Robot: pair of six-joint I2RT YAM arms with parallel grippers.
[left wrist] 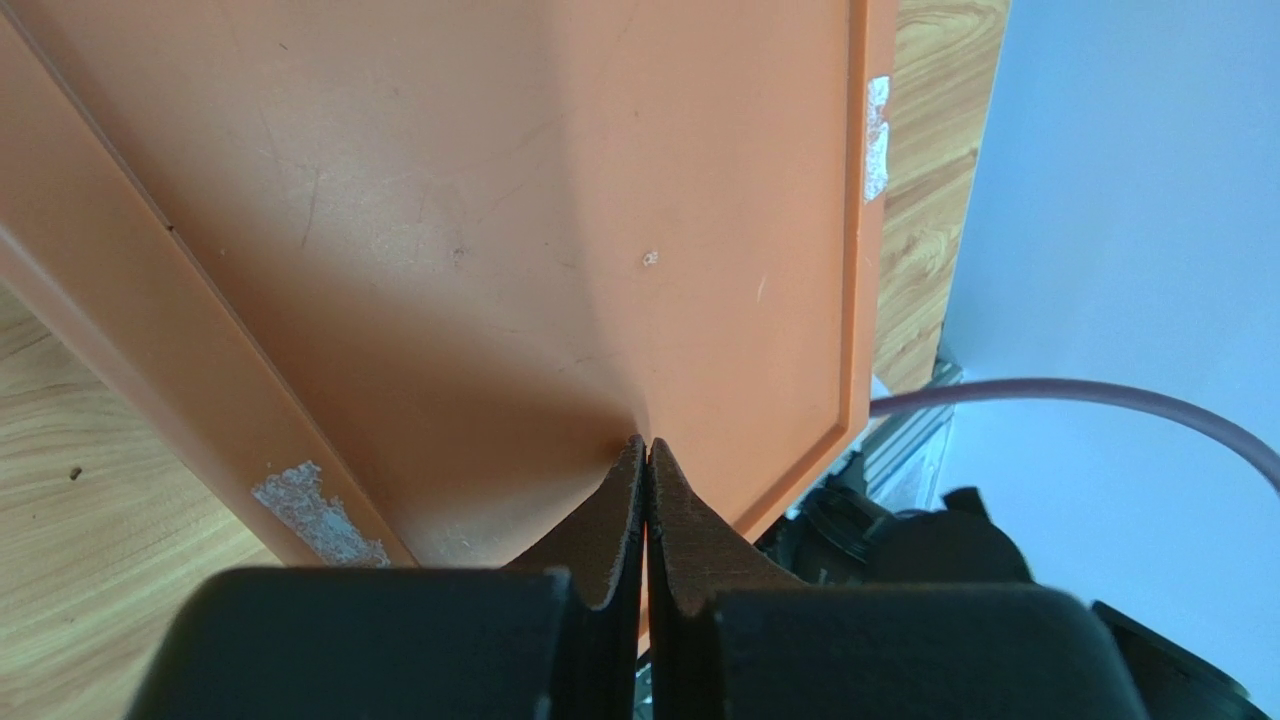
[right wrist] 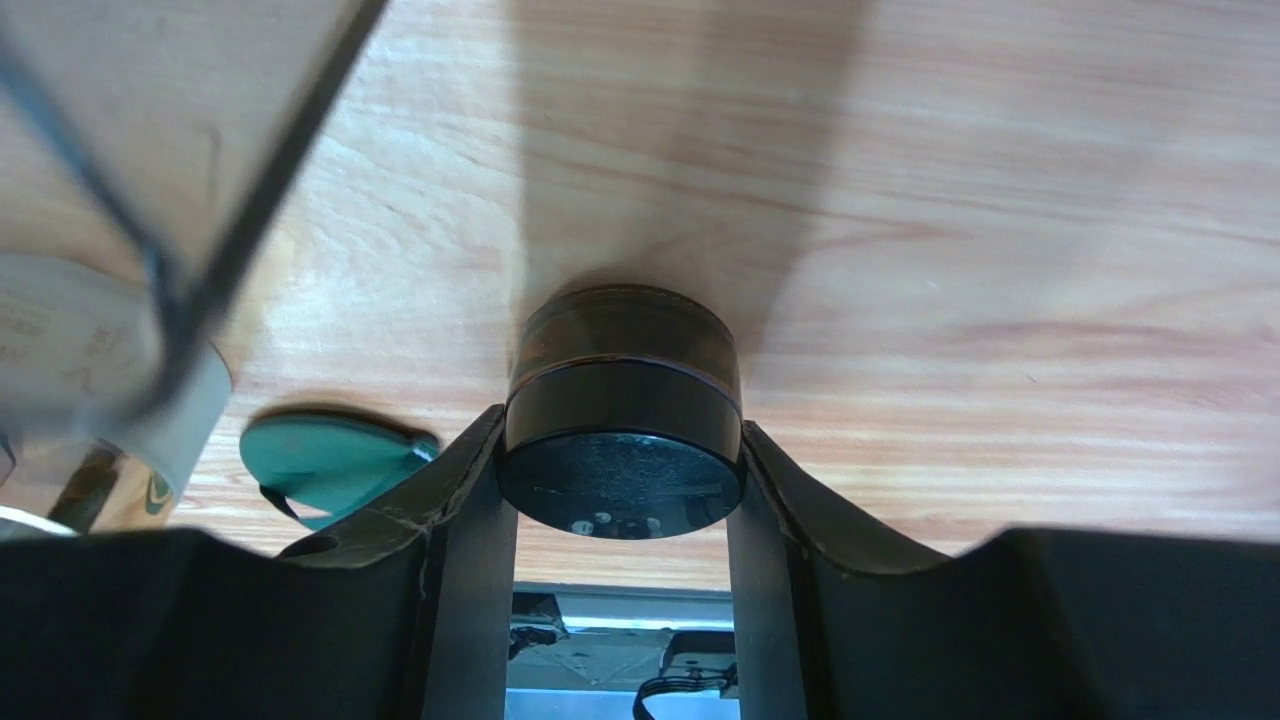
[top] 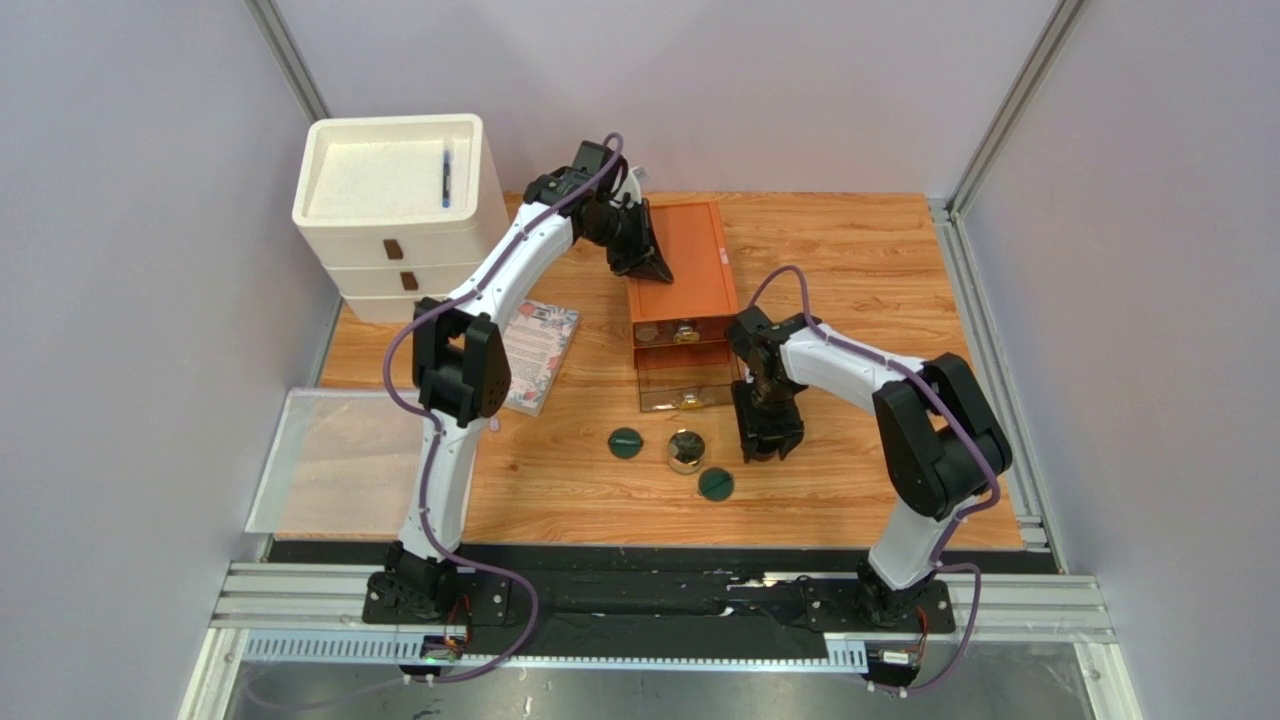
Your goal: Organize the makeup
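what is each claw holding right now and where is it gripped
Right claw pinches the black round jar across its side wall, one finger each side. Left claw is shut on nothing, tips against the orange drawer box.

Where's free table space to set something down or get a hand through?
Free: bare wood right of the orange drawer box, out to the table edge; also the strip between the floral notebook and the green compacts. Crowded: in front of the open drawer, with both green compacts, the gold-rimmed compact and the right gripper around the black jar.
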